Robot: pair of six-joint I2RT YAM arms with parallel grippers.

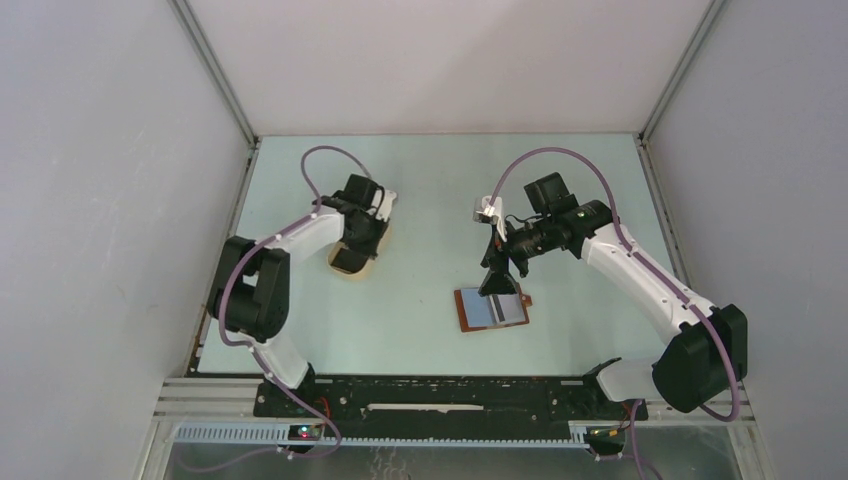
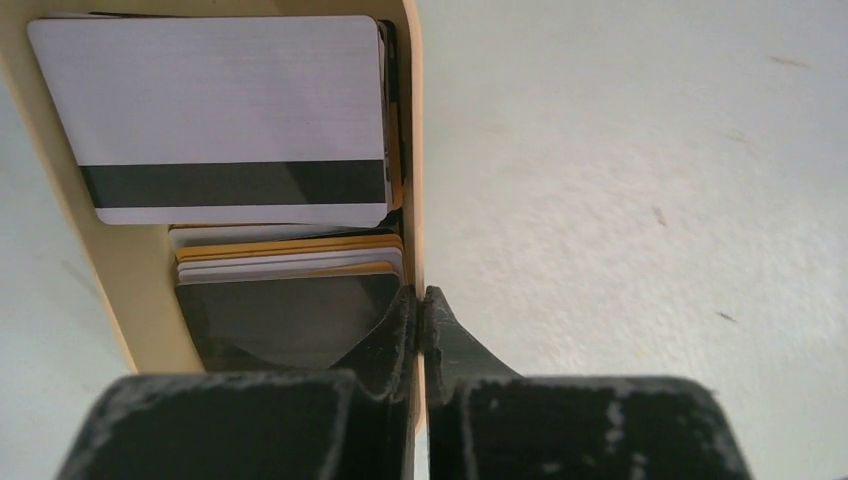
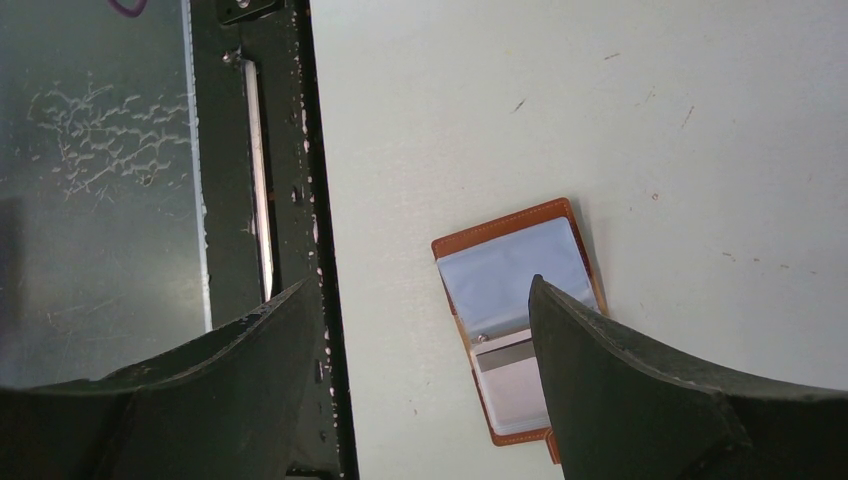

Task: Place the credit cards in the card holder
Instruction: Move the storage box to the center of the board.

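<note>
**Left.** The left gripper [image 2: 421,300] stood over the oval tan tray [image 2: 128,290] at the far left of the pale table [image 1: 430,200], its jaws pressed together with no gap. The tray's right wall ran straight into the seam between them. I could not tell whether they pinched that wall, a card edge, or nothing.

The credit cards [image 2: 285,268] lay stacked in the tray. A white plastic card with a black magnetic stripe [image 2: 235,120] was on top at the far end, and a dark grey card [image 2: 290,315] lay nearest the fingers.

Risk, as I judged it: a lift from here could drag the tray up, or come away empty, because the grip sat at the rim and not on a single card.

**Right.** The right gripper [image 3: 420,285] hung wide open, holding nothing, above the reddish-brown leather card holder [image 3: 500,225], which lay open near the table's middle.

Risk: unheld, the holder could slide when a card was pushed at its clear sleeve.

I could read no brand, label or writing anywhere.
</note>
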